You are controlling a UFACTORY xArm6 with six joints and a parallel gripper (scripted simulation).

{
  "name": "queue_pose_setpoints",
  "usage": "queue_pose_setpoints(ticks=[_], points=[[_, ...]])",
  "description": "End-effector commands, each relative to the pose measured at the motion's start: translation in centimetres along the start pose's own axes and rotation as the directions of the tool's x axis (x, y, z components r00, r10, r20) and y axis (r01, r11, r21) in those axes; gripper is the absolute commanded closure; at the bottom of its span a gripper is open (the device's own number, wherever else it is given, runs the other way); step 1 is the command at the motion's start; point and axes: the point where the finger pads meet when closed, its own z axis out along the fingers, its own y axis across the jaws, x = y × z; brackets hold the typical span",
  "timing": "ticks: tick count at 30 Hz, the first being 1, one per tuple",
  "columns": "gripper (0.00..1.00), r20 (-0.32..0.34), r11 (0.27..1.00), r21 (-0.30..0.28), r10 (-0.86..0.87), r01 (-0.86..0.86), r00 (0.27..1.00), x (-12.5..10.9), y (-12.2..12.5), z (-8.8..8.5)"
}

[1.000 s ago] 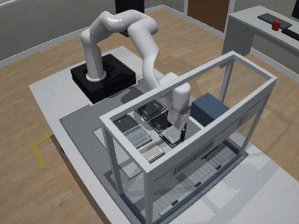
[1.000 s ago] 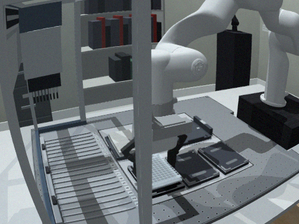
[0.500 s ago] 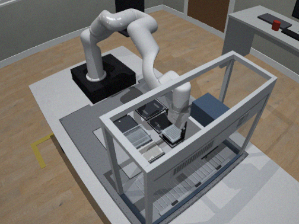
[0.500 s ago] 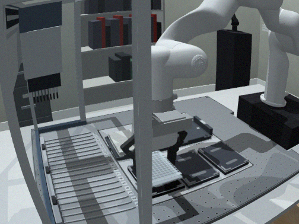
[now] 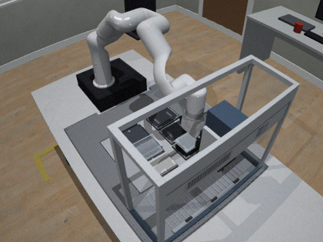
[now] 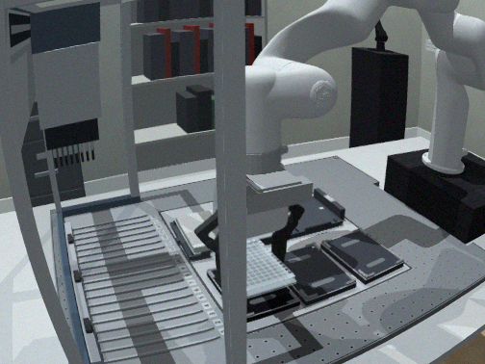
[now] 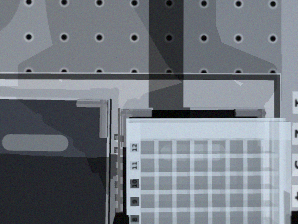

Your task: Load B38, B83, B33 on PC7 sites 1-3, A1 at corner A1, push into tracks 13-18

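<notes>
While the white jointed arm [image 5: 160, 57] reaches straight down, its black claw [image 6: 250, 236] clamps wide on the clear gridded 96-well plate [image 6: 268, 268].

A pale 96-well plate [image 7: 205, 170] with numbered rows fills the near right, beside an empty dark nest [image 7: 50, 165] on the left.

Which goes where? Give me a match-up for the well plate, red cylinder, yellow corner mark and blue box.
Things:
1. well plate
2. red cylinder
3. yellow corner mark
4. blue box

Places:
a. on the wood floor
b. inside the instrument frame
c. between the fingers of the gripper
d. on the far desk

Pairs: 1-c, 2-d, 3-a, 4-b
</notes>
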Motion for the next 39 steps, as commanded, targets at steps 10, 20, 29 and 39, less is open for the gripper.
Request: queue_pose_setpoints(ticks=[10,20,29,39], points=[[1.00,-0.001,1.000,-0.006,0.000,0.000,1.000,0.0,0.2,-2.1],[1.00,-0.001,1.000,-0.006,0.000,0.000,1.000,0.0,0.2,-3.5],[1.00,-0.001,1.000,-0.006,0.000,0.000,1.000,0.0,0.2,-5.0],[1.00,-0.001,1.000,-0.006,0.000,0.000,1.000,0.0,0.2,-6.3]])
